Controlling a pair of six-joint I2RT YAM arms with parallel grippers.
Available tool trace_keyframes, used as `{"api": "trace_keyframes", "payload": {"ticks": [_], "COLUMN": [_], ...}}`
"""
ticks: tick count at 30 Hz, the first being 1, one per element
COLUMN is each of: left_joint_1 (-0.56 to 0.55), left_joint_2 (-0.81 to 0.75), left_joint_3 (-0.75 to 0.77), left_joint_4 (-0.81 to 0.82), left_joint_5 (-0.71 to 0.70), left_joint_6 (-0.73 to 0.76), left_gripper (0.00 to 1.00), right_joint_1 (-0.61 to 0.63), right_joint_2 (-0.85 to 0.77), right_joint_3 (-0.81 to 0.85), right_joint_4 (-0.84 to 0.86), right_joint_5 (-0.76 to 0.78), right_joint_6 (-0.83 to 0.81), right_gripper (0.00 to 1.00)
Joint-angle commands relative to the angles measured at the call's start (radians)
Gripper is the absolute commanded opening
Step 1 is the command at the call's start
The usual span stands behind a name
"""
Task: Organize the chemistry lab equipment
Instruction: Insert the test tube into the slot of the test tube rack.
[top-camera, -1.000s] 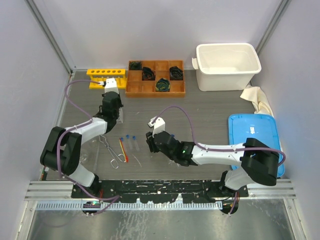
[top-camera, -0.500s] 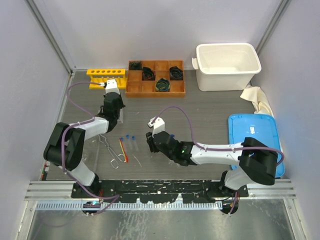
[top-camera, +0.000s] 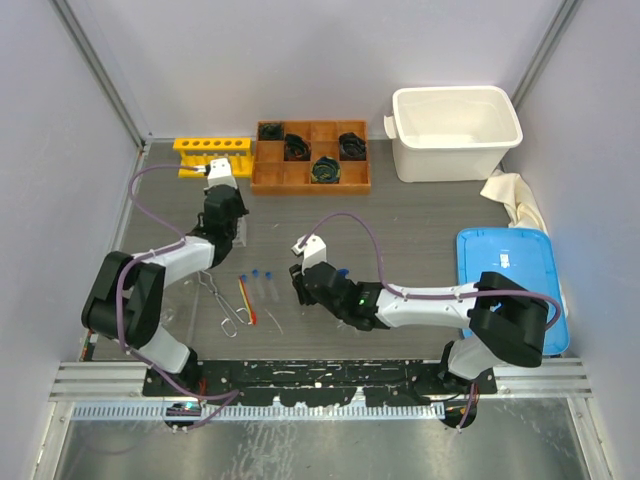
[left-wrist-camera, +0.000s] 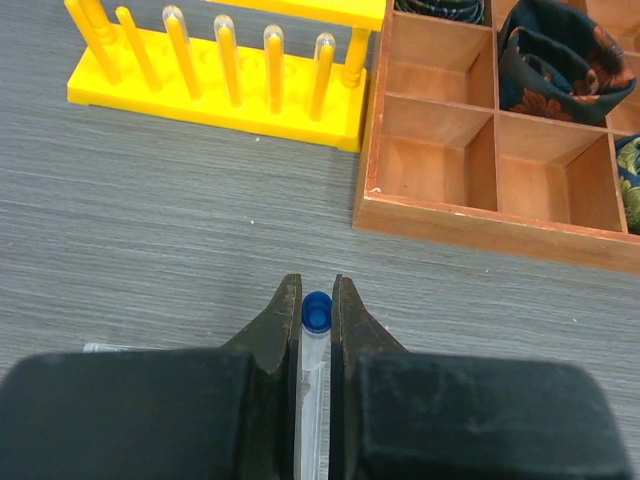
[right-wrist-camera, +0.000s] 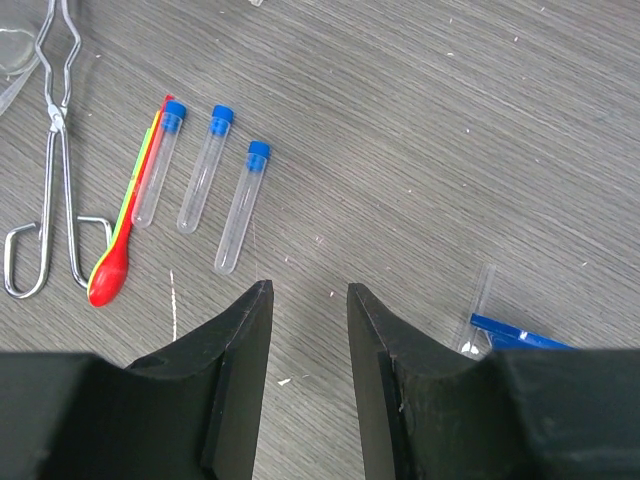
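Grey wood-grain tabletop (top-camera: 430, 220) (pale lilac walls (top-camera: 300, 60) around) carries loose test tubes (right-wrist-camera: 243, 205).

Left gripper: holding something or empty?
Holding. In the left wrist view, the left gripper is shut on a blue-capped tube, whose cap pokes out in front.

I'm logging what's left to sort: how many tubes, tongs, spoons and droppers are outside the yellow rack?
Blue-capped test tubes: 4 (three lying on the table, one in the left claw)
Metal tongs: 1
Spoons: 2 (one red, one yellow)
Blue dropper: 1
Total: 8
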Motion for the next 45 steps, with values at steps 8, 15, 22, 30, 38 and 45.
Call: {"api": "trace_keyframes", "payload": {"ticks": [8,15,22,30,38,45], "left_joint_1": [0.004,0.006,0.007,0.010,0.017,0.018], "left_joint_2": [-0.064,-0.057,-0.044,-0.026,-0.011,0.000], "left_joint_3": [-0.022,-0.024,-0.017,-0.025,-0.032,-0.032], "left_joint_4": [0.034,0.037,0.033,0.039,0.047,0.047], "left_joint_5": [-0.016,-0.022,-0.022,-0.023,-0.022,-0.012], "left_joint_6": [-0.005,0.002,0.004,0.001,0.001,-0.003], "left_gripper": [0.00,0.00,0.00,0.00,0.00,0.00], "right_joint_1": [-0.004,-0.005,-0.005,-0.005,-0.005,-0.006], "right_joint_2": [-0.010,-0.005,-0.001,0.007,0.013,0.015], "right_joint_3": [0.042,0.044,0.046,0.052,0.056,0.054], "right_joint_4": [0.036,0.035,0.034,0.032,0.030,0.032], "right_joint_5": [0.001,0.001,0.004,0.001,-0.001,0.002], "right_joint_6": [-0.003,-0.008,-0.011,-0.015,-0.017,-0.016], "right_gripper": [0.42,0.42,0.42,0.42,0.42,0.42]}}
